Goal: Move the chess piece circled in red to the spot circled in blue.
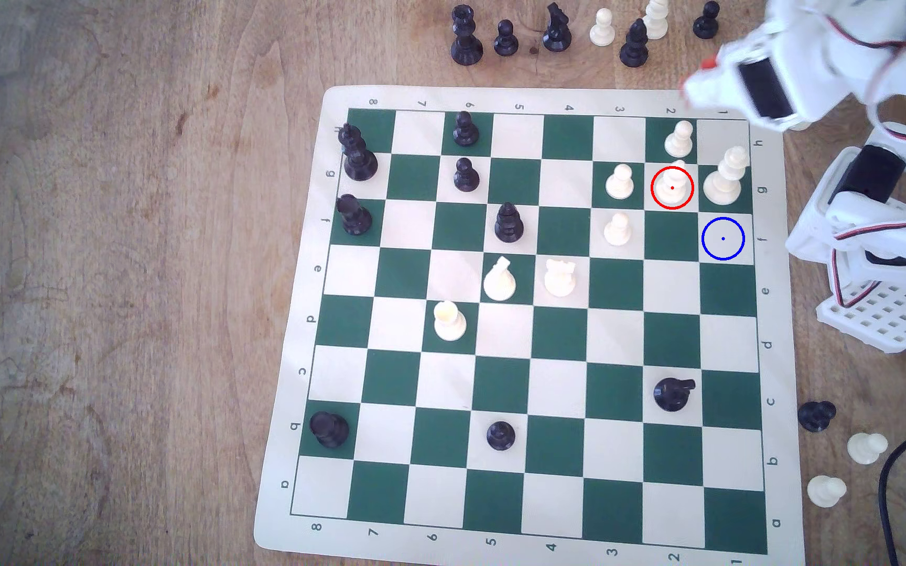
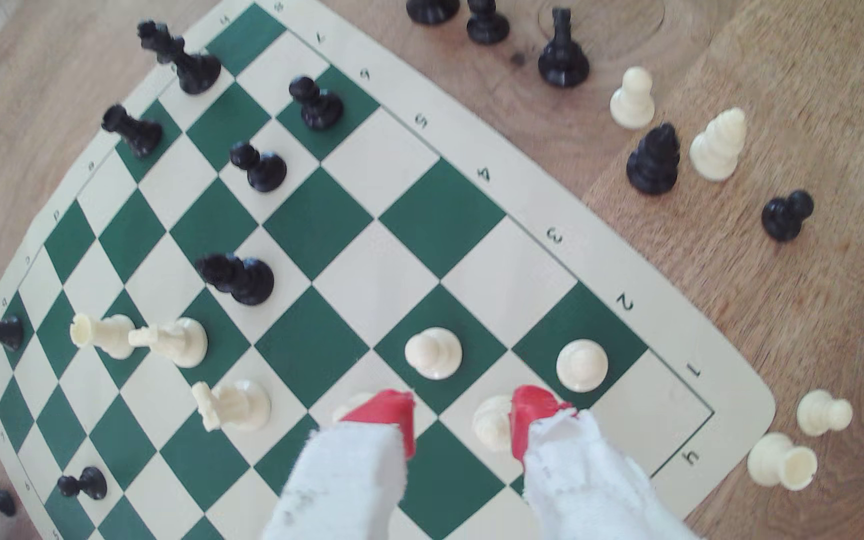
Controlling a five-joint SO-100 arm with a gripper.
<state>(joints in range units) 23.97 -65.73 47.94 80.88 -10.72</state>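
The gripper (image 2: 463, 423) has its two red-tipped fingers (image 2: 526, 418) spread apart, with nothing between them. In the wrist view, one finger hangs just beside the chess piece (image 2: 492, 423); contact cannot be confirmed. The fingers are wrapped in white padding behind the red tips.

In the exterior view, the gripper (image 1: 698, 81) sits above the board's far edge, near the far corner on the exterior view's right. The chess piece (image 1: 672, 185) stands upright inside the red ring, on the second square in from the board's right edge. A cream pawn (image 1: 679, 139) stands on the next square toward the far edge. A taller cream piece (image 1: 727, 177) stands on the edge square just beside the chess piece.

The spot (image 1: 723, 238) is a cream square on the board's right edge, diagonally adjacent to the ringed square. It is unoccupied.

The board (image 1: 287, 381) lies on a wooden table (image 1: 113, 272).
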